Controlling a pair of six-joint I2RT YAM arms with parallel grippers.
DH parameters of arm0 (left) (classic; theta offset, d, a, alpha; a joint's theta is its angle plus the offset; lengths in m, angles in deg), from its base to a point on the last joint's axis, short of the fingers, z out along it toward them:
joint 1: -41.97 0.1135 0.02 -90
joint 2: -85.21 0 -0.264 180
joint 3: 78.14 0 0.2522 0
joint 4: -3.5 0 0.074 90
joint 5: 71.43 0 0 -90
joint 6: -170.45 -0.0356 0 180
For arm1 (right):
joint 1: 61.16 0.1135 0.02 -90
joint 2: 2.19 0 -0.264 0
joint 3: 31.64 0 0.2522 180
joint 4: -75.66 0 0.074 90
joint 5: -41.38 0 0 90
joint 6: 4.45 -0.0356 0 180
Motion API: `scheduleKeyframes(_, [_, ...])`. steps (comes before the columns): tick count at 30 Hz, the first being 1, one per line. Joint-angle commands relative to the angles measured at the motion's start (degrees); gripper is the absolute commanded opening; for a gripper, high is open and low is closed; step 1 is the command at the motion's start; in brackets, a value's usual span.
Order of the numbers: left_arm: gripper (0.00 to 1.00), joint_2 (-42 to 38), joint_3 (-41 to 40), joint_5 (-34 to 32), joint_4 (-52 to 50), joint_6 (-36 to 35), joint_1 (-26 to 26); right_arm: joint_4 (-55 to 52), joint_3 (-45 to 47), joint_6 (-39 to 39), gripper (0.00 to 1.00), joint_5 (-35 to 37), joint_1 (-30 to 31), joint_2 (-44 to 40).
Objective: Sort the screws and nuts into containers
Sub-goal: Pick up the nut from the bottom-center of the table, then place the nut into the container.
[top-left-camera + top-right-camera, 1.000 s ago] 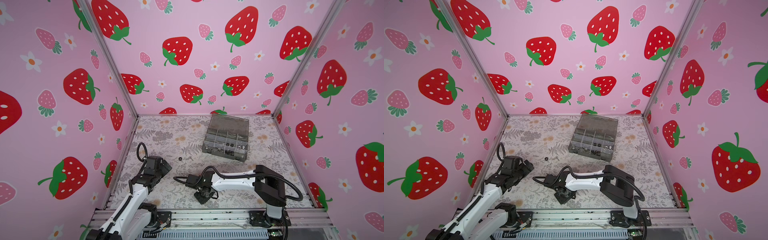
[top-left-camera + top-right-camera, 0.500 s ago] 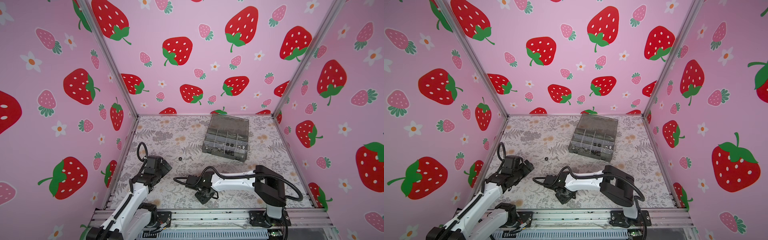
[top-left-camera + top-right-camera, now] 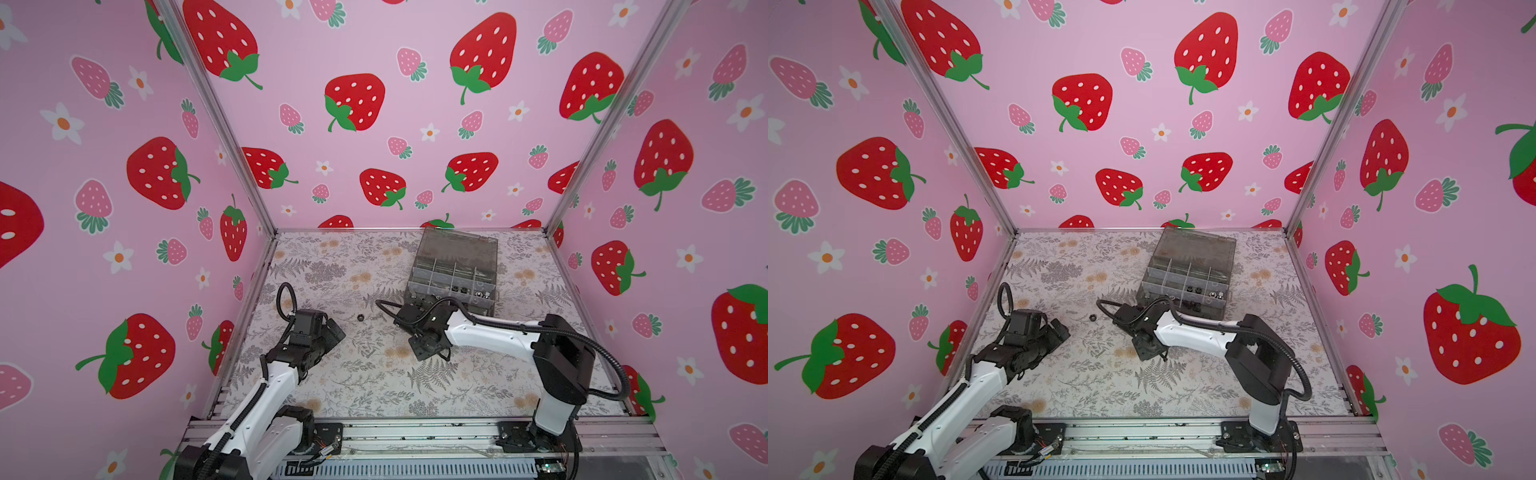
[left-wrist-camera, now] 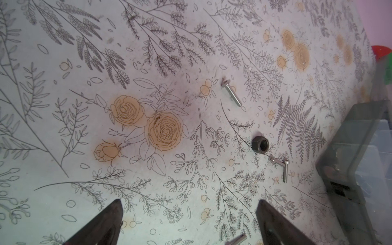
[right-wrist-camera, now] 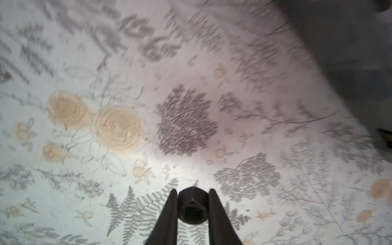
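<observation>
**A:** Top views first. What sits on the tabletop (image 3: 374, 395)?

**B:** One grey box (image 3: 461, 247) (image 3: 1196, 249), lid raised, toward the far right, in both top views. One loose nut (image 3: 360, 318) lies on the tabletop between the two arms, apart from the box. The screws (image 3: 1099, 353) are thin slivers here; I can't count them.

**A:** And the arms?

**B:** Two. The left arm (image 3: 278, 382) is low, its end near the loose nut. The right arm (image 3: 490, 332) reaches in just beside the box's near corner. How either pair of jaws stands, I can't tell from up here.

**A:** Left wrist view?

**B:** The left jaws are spread wide, nothing between them; both fingertips (image 4: 110, 216) hang over bare tabletop. Beyond them, one loose nut (image 4: 260, 144), black. Silver screws, I count four: one long one alone (image 4: 232, 92), a short and a longer one touching in an L just beside the nut (image 4: 285, 171), and one cut off at the frame edge by a fingertip (image 4: 236, 240). One corner of the box (image 4: 356, 169) shows too.

**A:** Right wrist view?

**B:** Blurred, yet clear enough: the right jaws are closed on one held nut (image 5: 192, 206), black and six-sided, pinched between the two fingertips (image 5: 216, 212), its bore facing the camera. A dark blur fills one corner; I can't tell what it is.
</observation>
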Motion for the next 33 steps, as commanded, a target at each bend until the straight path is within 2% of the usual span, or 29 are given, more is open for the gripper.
scheduleKeyframes(1, [0.99, -0.1, 2.7, 0.1, 1.3, -0.8, 0.3, 0.8, -1.1, 0.5, 0.0, 5.1, -4.6, -3.5])
scheduleKeyframes(7, [0.99, -0.2, 3.9, 0.4, 2.5, -0.8, 0.3, 5.6, -3.0, 2.4, 0.0, 4.4, -14.0, -5.5])
scheduleKeyframes(13, [0.99, -0.2, 3.5, 1.1, 4.3, -1.8, 0.4, 8.9, -6.2, 5.5, 0.0, 2.3, -21.0, -2.4])
scheduleKeyframes(22, [0.99, 1.2, 4.3, 1.8, 5.3, -3.5, 0.5, 10.5, -11.0, 8.1, 0.0, 1.1, -26.7, 5.2])
scheduleKeyframes(33, [0.99, 3.3, 5.8, 1.5, 5.3, -4.3, 0.6, 12.1, -11.6, 9.6, 0.0, -0.7, -31.0, 10.2])
